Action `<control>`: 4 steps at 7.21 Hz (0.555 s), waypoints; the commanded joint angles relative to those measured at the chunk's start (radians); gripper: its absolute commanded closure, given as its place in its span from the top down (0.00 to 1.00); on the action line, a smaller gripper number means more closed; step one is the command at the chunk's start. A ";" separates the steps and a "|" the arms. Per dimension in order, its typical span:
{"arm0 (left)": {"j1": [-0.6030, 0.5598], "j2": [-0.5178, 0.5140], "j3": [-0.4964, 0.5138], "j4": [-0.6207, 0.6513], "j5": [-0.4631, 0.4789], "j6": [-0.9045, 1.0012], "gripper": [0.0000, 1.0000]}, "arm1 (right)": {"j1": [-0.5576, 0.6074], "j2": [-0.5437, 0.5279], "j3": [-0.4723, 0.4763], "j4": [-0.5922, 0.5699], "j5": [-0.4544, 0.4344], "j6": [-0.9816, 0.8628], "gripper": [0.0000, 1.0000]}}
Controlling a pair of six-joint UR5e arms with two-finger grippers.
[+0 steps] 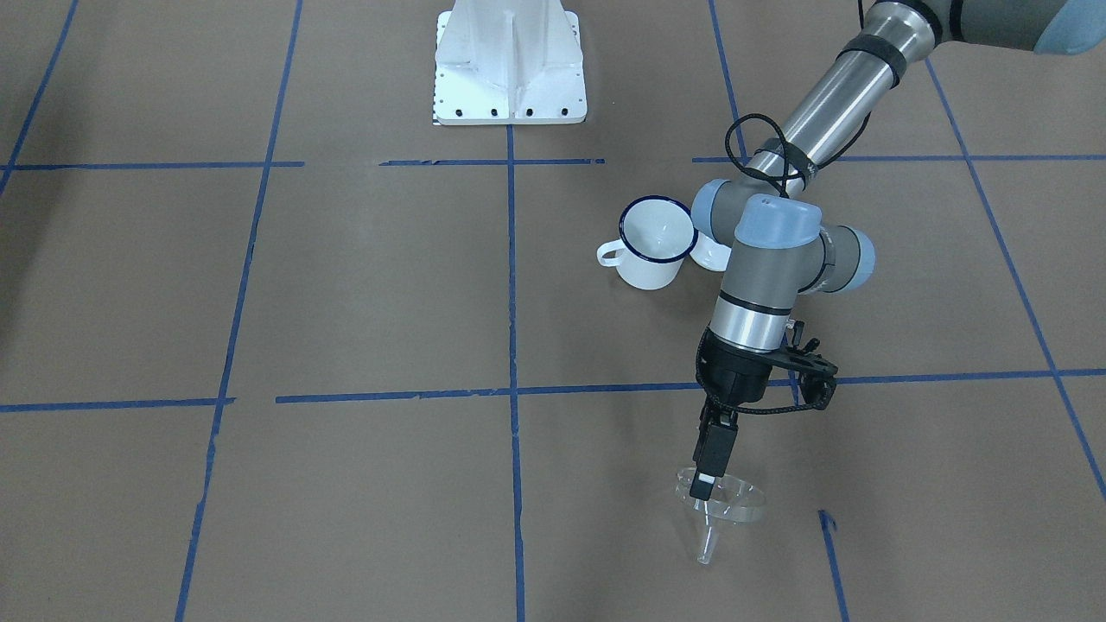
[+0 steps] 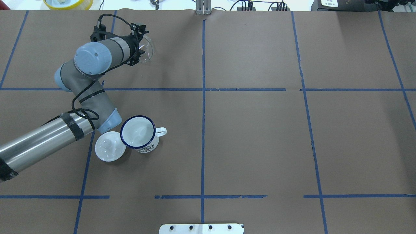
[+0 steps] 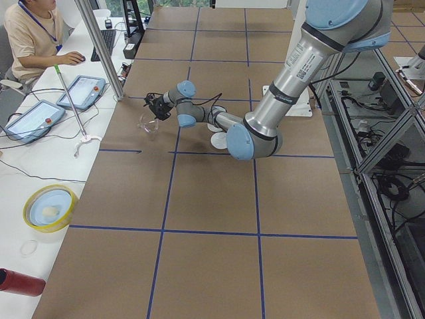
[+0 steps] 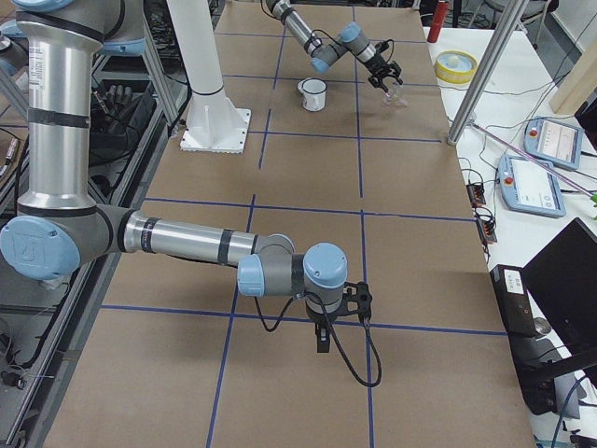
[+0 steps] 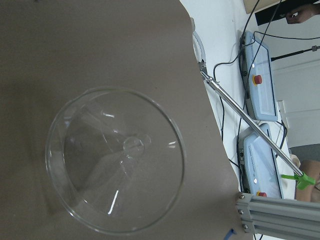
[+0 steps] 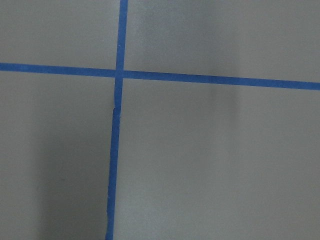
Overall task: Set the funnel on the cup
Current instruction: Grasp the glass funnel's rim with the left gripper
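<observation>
Grasping is the step in hand, we judge: the left gripper (image 1: 705, 484) is still wide open, closing toward the rim of the funnel (image 1: 734, 503), spout tilted down, at the far left of the desk (image 2: 260, 146). Whether the spout tip clears the desk we cannot tell. The cup (image 2: 139, 131) stands well apart, nearer the robot, a white lid (image 2: 110, 148) just beside it. Next the funnel must travel over the cup's mouth, level out, then descend. Of the right gripper (image 4: 322, 338) we cannot tell the opening.

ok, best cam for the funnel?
Left wrist: the funnel fills the frame, rim and spout clear. Front-facing shows it side-on; overhead just part of the rim; side views a speck; right wrist nothing.
</observation>
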 commanded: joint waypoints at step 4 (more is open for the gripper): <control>-0.022 -0.023 0.084 -0.063 0.001 -0.003 0.67 | 0.000 0.000 -0.001 0.000 0.000 0.000 1.00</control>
